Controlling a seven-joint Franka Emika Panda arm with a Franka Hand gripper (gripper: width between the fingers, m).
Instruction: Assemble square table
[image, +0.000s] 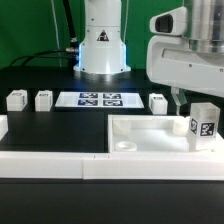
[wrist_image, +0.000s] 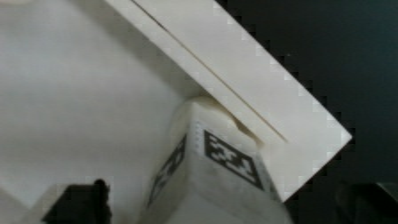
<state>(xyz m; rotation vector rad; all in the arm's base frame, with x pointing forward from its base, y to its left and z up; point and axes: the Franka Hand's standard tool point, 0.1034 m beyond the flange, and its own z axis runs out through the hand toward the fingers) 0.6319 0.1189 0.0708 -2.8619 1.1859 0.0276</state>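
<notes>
Exterior view gives me one square tabletop (image: 150, 133), lying flat at that view's right, just behind the long white border wall (image: 45, 165). I count four legs. Three lie loose on the black table (image: 55, 125): two (image: 16, 99) (image: 43, 99) at the view's left of the marker board (image: 99, 99), and one (image: 158, 101) at its right, near the tabletop's back rim. The fourth leg (image: 203, 122) stands upright on the tabletop at its right corner, tag facing the camera. I can make out one round socket (image: 124, 146) near the front rim.

The gripper (image: 188, 103) hangs right over that corner, and the arm's bulky white wrist housing (image: 185, 55) blocks much of it. In the wrist view the fingers (wrist_image: 80, 203) are spread, with the tagged leg (wrist_image: 217, 160) between them and a gap on each side, so nothing is grasped.
</notes>
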